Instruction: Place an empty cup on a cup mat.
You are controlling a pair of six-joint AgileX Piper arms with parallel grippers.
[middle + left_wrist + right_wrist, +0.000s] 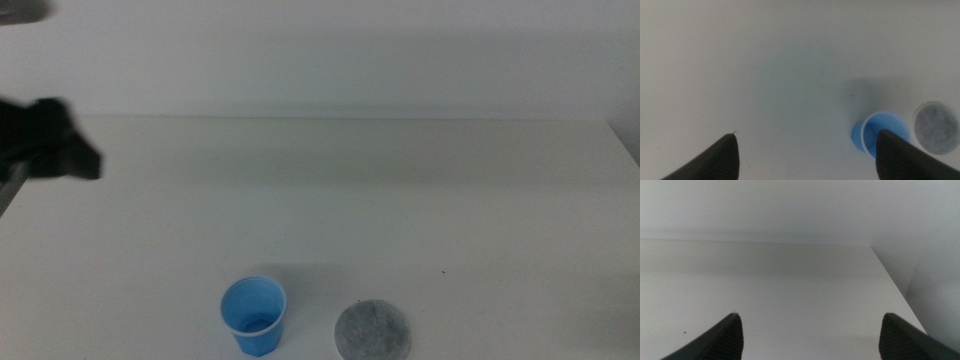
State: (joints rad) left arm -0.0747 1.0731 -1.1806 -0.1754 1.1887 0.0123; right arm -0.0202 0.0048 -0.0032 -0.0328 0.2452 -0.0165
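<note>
A small light-blue cup (253, 315) stands upright and empty near the table's front edge. A flat round speckled grey cup mat (372, 332) lies just to its right, apart from it. My left gripper (80, 160) hangs high at the far left, well away from both. In the left wrist view its jaws are wide apart and empty around the gripper's midpoint (807, 155), with the cup (885, 125) and the mat (936, 126) below, one jaw overlapping the cup's near side. My right gripper (810, 335) is open and empty, out of the middle view.
The white table (400, 200) runs back to a white wall; its far edge and right corner (612, 125) show. The right wrist view shows the table's corner (872, 247) and a side edge meeting a side wall.
</note>
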